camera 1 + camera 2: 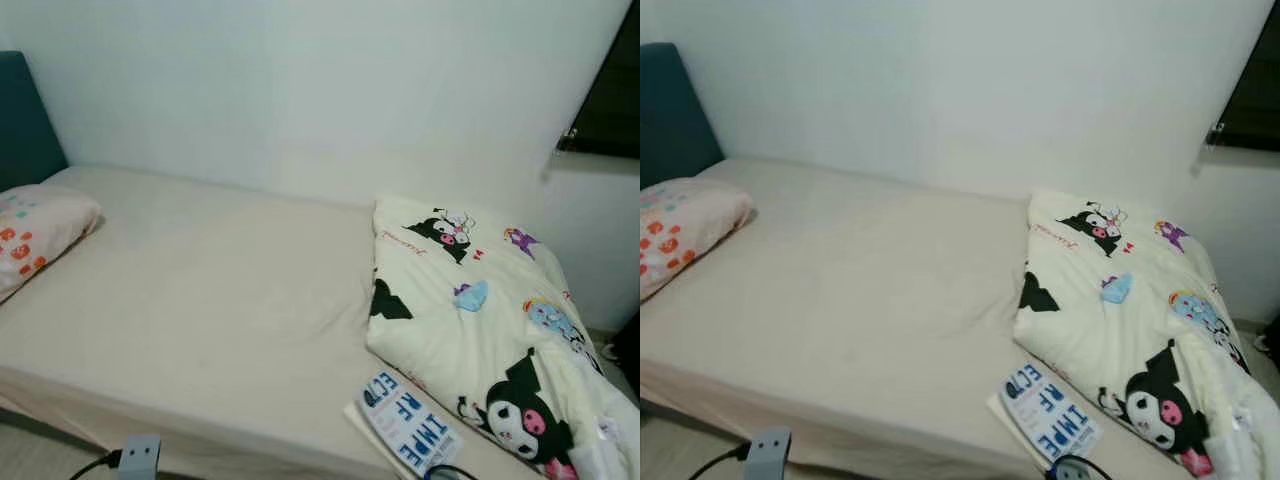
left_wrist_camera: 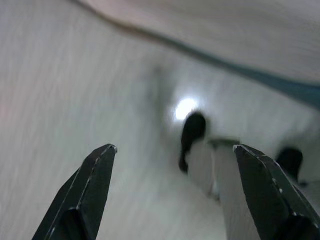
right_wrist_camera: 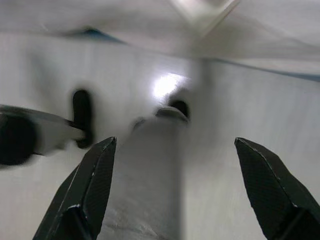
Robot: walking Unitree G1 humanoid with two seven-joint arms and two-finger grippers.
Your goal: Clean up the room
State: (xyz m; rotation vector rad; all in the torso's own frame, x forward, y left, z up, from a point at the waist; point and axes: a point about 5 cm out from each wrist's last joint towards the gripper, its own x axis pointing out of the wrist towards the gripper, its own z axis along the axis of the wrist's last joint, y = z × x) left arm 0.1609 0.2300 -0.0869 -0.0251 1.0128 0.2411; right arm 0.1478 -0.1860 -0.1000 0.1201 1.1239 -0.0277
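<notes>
Looking down through the head camera, I see a bed (image 1: 200, 300) with a plain cream sheet running across most of the frame, set against a white wall (image 1: 320, 90). At the left edge of the frame a pillow (image 1: 35, 235) with orange and red prints lies at the head end, just below a dark teal headboard (image 1: 25, 120) in the upper left corner. On the right side of the frame a folded comforter (image 1: 480, 330) printed with black-and-white cartoon characters lies on the mattress, reaching from mid-frame down to the lower right corner. Just beside its lower left edge, near the bottom of the frame, a white book (image 1: 408, 428) with big blue letters lies flat at the bed's near edge. At the bottom left, a grey part of my left arm with a black cable shows in front of the mattress edge. A dark window (image 1: 612, 90) shows in the upper right corner. In the left wrist view, my left pincer (image 2: 175, 150) has its two black fingers spread wide apart with nothing between them, over a blurred pale floor. In the right wrist view, my right pincer (image 3: 175, 142) is likewise spread wide and holds nothing, over the same blurred pale floor.
</notes>
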